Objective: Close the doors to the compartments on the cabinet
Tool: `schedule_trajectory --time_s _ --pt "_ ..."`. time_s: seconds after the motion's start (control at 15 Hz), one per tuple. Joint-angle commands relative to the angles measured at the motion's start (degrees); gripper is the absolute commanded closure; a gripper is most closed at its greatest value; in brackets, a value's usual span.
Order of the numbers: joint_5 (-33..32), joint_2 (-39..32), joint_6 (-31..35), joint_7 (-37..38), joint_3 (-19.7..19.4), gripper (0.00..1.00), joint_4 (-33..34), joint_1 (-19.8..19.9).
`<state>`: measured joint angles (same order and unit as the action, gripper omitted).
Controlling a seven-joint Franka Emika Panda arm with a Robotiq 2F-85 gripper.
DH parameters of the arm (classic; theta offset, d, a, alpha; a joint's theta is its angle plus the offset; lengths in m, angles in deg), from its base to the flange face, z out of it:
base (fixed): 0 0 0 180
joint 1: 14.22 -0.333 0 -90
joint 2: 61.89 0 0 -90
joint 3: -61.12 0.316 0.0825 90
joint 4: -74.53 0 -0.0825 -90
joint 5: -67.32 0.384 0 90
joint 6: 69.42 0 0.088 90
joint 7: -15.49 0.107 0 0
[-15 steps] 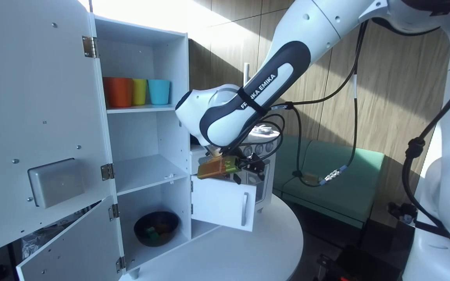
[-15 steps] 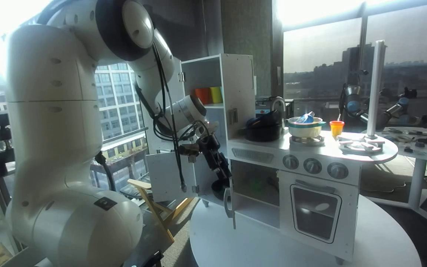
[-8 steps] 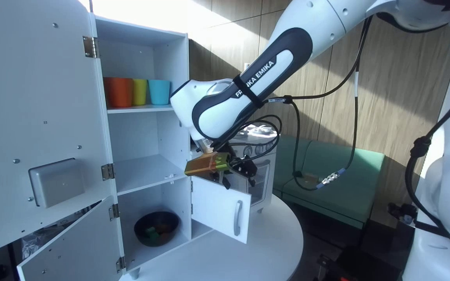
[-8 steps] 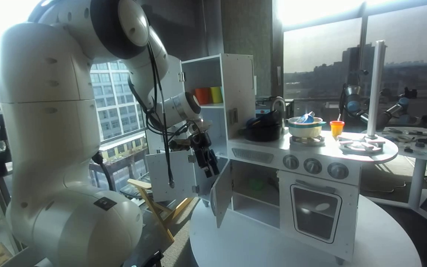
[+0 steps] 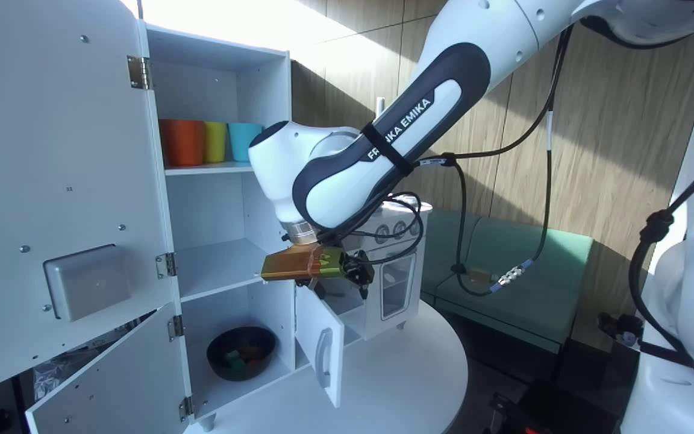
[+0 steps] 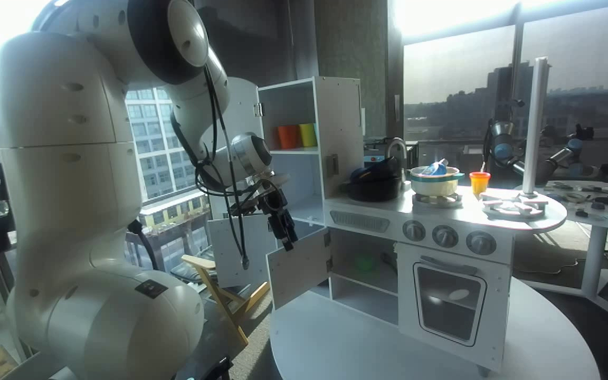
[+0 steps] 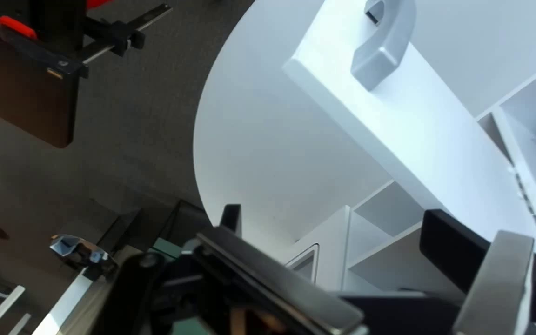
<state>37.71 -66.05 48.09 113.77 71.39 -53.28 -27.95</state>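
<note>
The white cabinet (image 5: 268,90) stands with its compartments (image 5: 202,208) showing. The tall door (image 5: 64,150) with a grey insert and the lower door (image 5: 118,374) stand wide open. A small door (image 5: 317,337) with a grey handle, also in the other views (image 6: 301,266) (image 7: 389,121), stands open, uncovering a low compartment (image 6: 364,303). My gripper (image 5: 342,292) is open and empty at this door's top edge, also in an exterior view (image 6: 288,243). In the wrist view the gripper (image 7: 336,221) has its fingers wide apart, one overlapping the door's edge; contact cannot be told.
Red (image 5: 183,143), yellow (image 5: 214,143) and blue (image 5: 245,142) cups stand on the upper shelf. A black bowl (image 5: 241,355) sits in the lower compartment. The windowed oven door (image 6: 449,295) is shut. Pots stand on the counter. The unit stands on a round white table (image 6: 388,353).
The small handled door has swung further open, away from its compartment. My gripper has moved the same way, leftward in both exterior views. The other doors have not moved.
</note>
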Motion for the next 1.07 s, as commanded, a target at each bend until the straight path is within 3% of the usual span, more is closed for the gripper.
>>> schedule_trajectory --time_s 0.0,0.47,1.0 --pt "-5.05 2.41 7.71 4.69 2.23 0.00 -2.10 -2.18" --pt "-11.14 -0.34 13.04 20.06 5.39 0.00 0.33 -5.34" --pt "-10.89 -6.49 9.89 37.06 4.54 0.00 5.15 -6.70"
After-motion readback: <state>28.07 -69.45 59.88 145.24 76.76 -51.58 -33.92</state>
